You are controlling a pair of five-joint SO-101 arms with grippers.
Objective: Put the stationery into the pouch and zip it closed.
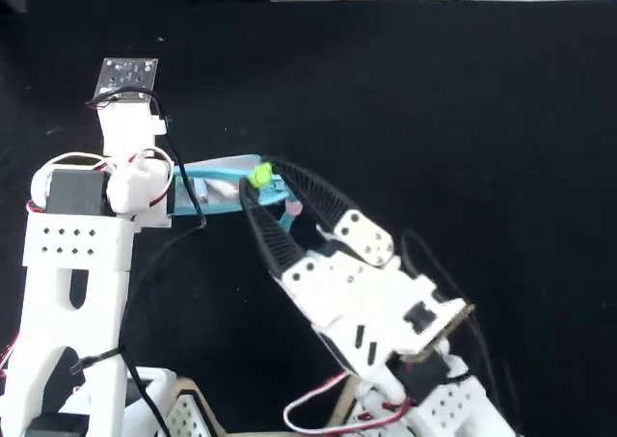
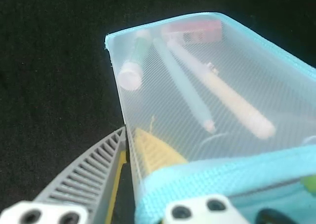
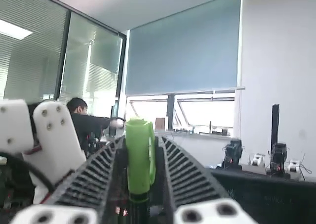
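— Slippage is my first worry. The right gripper (image 1: 256, 177) has its ribbed fingers pressed onto a green piece of stationery (a thick, smooth stick). A hard knock could pop it free.

— And the other end?

— The left gripper (image 2: 127, 137) is clamped on the end of the pouch (image 2: 222, 173). One grey finger (image 2: 91, 177) lies outside the mesh, and I take the yellow shape seen through the mesh to be the other jaw. If the slider sticks, the whole pull lands on that pinch, and the thin fabric could slide out or the pouch could swing round.

— Is the stationery in?

— Not all of it. A teal pen (image 2: 190, 93), a cream pen (image 2: 232, 103), a pink eraser (image 2: 197, 30) and a white-capped stick (image 2: 132, 70) all lie against the mesh wall. In the high view the pouch is between the two arms over the black table (image 1: 463, 119).

— How much zip is left?

— I cannot tell; the track is mostly hidden. That is a risk too, because if a stretch is open and the pouch tips, a pen could slip out. Slack mesh could also bunch ahead of the slider and jam it (the right wrist camera looks out at the room, not at the teeth).
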